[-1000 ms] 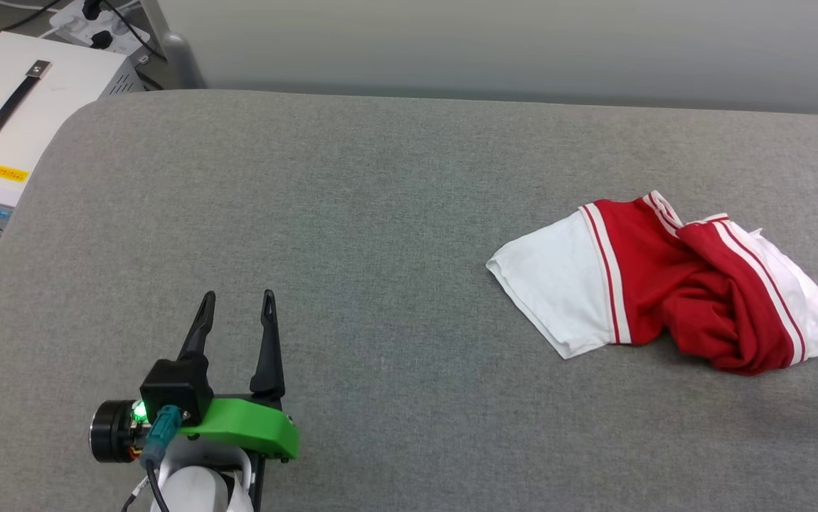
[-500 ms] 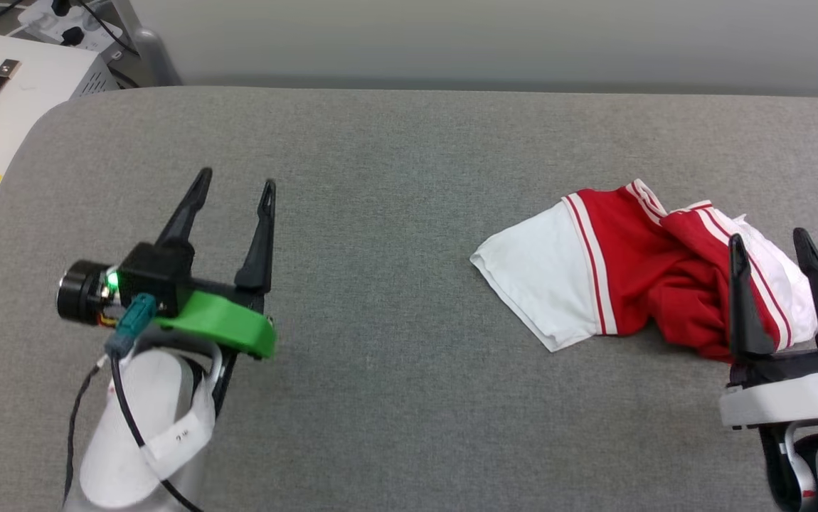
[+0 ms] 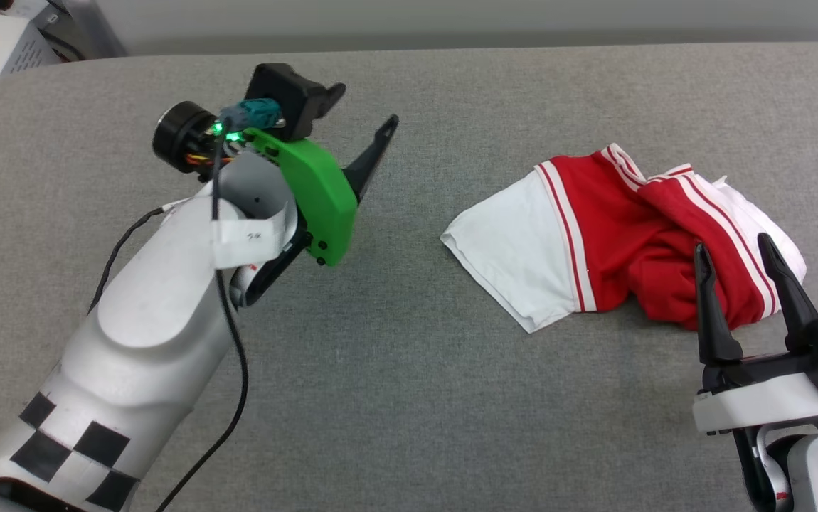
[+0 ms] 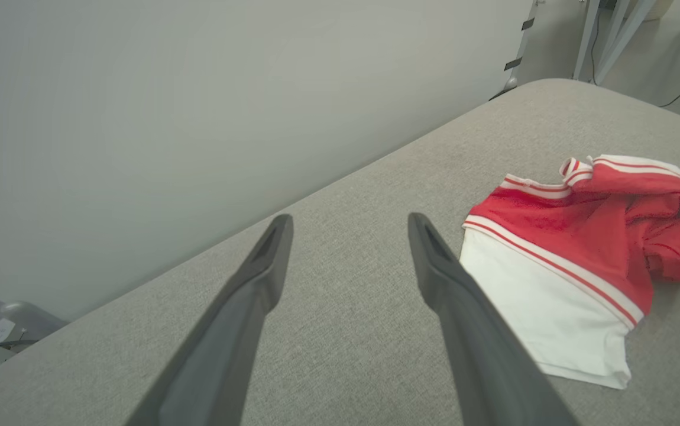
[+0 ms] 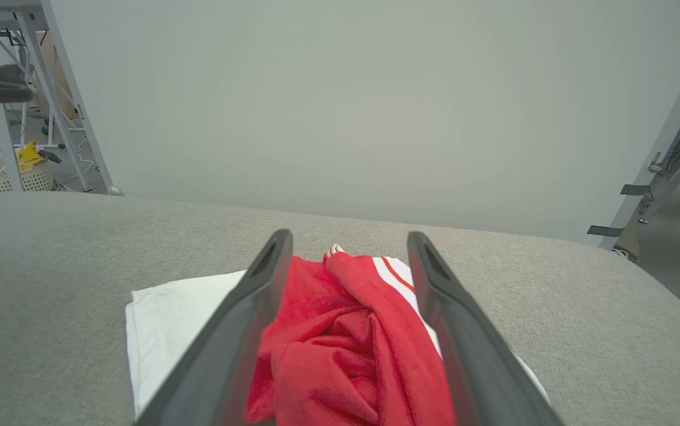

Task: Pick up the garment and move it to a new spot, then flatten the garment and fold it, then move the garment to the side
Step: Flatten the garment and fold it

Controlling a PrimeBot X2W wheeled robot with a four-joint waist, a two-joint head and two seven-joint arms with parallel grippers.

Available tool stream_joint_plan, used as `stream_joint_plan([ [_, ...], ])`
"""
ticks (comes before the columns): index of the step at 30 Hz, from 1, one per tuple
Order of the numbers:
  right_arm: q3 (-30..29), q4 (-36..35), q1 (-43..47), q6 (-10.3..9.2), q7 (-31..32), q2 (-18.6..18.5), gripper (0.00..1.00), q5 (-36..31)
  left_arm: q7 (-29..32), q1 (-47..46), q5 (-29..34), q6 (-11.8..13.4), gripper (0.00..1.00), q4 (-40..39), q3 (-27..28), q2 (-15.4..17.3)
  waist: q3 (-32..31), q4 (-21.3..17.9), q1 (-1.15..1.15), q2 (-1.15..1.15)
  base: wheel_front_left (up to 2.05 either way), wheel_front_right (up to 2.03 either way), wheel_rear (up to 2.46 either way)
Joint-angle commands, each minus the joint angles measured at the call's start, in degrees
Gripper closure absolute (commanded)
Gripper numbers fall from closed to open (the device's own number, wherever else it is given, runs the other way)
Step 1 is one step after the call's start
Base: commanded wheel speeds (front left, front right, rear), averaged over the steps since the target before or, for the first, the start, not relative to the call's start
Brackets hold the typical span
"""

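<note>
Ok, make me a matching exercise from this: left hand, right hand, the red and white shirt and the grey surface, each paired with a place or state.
1 left hand
2 right hand
3 garment
4 grey surface

A crumpled, one white sleeve spread out
B open, at the garment's near edge
C lies under the garment
D open, over bare surface, apart from the garment

Pairs: 1-D, 2-B, 3-A, 4-C

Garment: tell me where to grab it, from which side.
Grip the garment by its bunched red folds at the near right end, from the robot's side with the open right gripper: cloth heaps there, while the white sleeve lies flat.
</note>
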Motion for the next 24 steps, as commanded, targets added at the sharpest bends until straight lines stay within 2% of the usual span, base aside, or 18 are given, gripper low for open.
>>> stream_joint_plan([
  [1, 0.4, 0.31, -0.73, -0.05, -0.13, 0.19, 0.0, -0.39, 3.91, -2.78, -3.01, -0.15, 0.0, 0.76, -3.02, 0.46, 2.0, -1.42, 0.0, 0.0, 0.0, 0.0, 0.0],
  [5, 1.3, 0.68, -2.05, -0.05, -0.13, 0.31, 0.0, -0.59, 12.95, -9.02, -9.39, -0.16, 0.0, 1.82, -11.6, 0.6, 4.16, -2.37, 0.0, 0.0, 0.0, 0.0, 0.0],
  [11, 2.91, 1.3, -4.37, -0.05, -0.13, 0.57, 0.0, -0.52, 21.16, -16.11, -15.99, -0.16, 0.0, 4.94, -22.16, -1.02, 6.89, -4.39, 0.0, 0.0, 0.0, 0.0, 0.0],
  [19, 3.78, 1.43, -6.68, -0.05, -0.13, 0.75, 0.0, -0.4, 27.01, -21.03, -22.25, -0.16, 0.0, 10.13, -32.42, -2.98, 10.21, -7.08, 0.0, 0.0, 0.0, 0.0, 0.0],
  [24, 4.11, 1.62, -7.39, -0.05, -0.13, 1.25, 0.0, -0.42, 28.54, -21.36, -21.68, -0.16, 0.0, 13.04, -35.26, -3.19, 11.73, -7.91, 0.0, 0.0, 0.0, 0.0, 0.0],
])
